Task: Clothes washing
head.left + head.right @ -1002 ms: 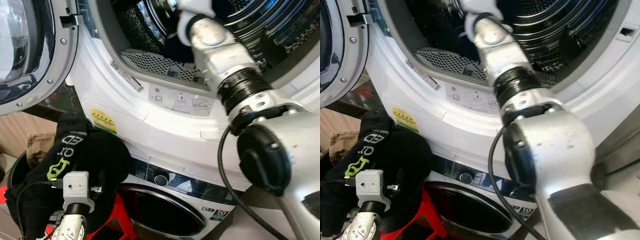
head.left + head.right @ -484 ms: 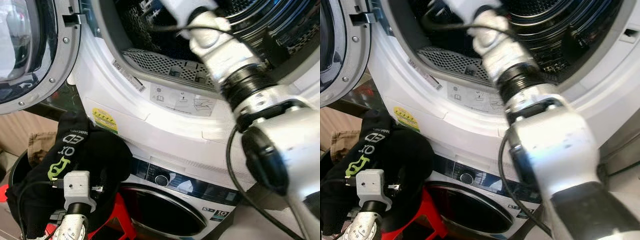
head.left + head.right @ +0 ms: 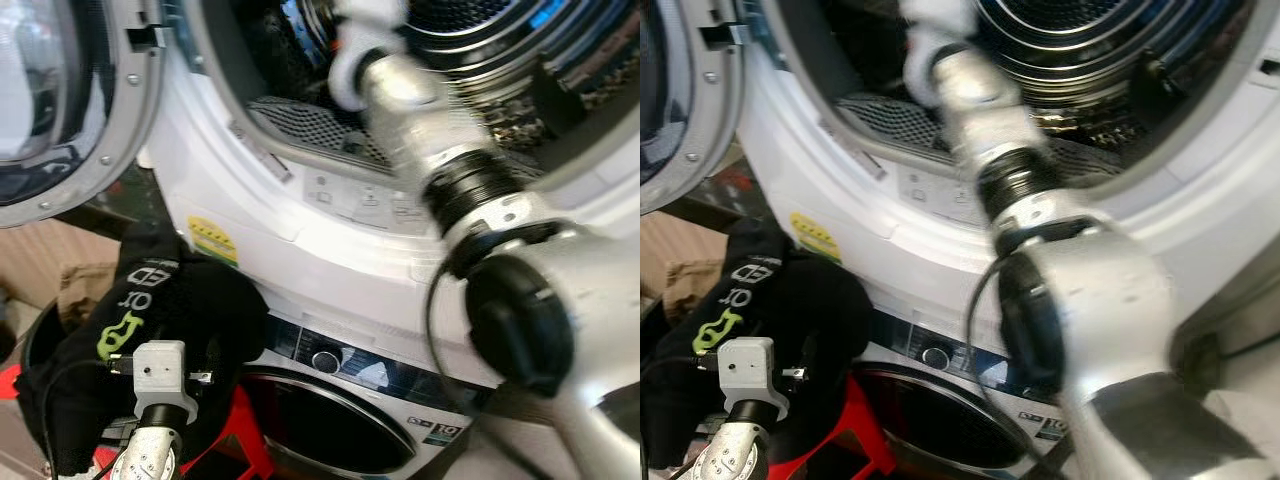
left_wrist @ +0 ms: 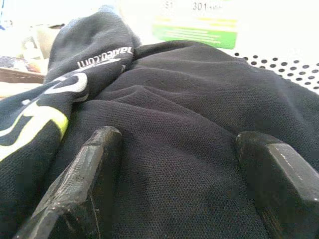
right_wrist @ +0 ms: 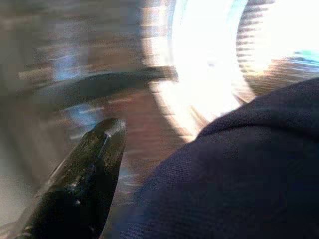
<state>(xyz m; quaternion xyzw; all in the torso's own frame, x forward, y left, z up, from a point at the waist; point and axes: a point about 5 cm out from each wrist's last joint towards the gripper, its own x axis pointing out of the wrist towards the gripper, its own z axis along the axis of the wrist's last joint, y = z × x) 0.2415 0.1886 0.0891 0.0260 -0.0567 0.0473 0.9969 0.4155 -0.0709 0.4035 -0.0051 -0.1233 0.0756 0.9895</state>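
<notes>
A black garment with a green and white logo (image 3: pixel 150 330) is heaped low on the left, in front of the stacked machines. My left gripper (image 4: pixel 174 164) is open, and the black cloth (image 4: pixel 189 99) lies between its two fingers. My right arm (image 3: pixel 440 150) reaches up into the steel drum (image 3: pixel 1080 50) of the upper machine. In the blurred right wrist view, my right gripper (image 5: pixel 169 159) is open inside the drum. One finger (image 5: pixel 84 179) shows, and a dark blue cloth (image 5: pixel 239 174) covers the other side.
The upper machine's round door (image 3: pixel 60 100) stands open at the left. The lower machine's door (image 3: pixel 320 430) is shut, with a knob (image 3: pixel 323 361) above it. A red object (image 3: pixel 240 440), a dark basket rim (image 3: pixel 35 340) and a tan cloth (image 3: pixel 75 285) sit low on the left.
My right arm has swung leftwards inside the drum opening and shows motion blur. The left arm and the black garment have stayed put.
</notes>
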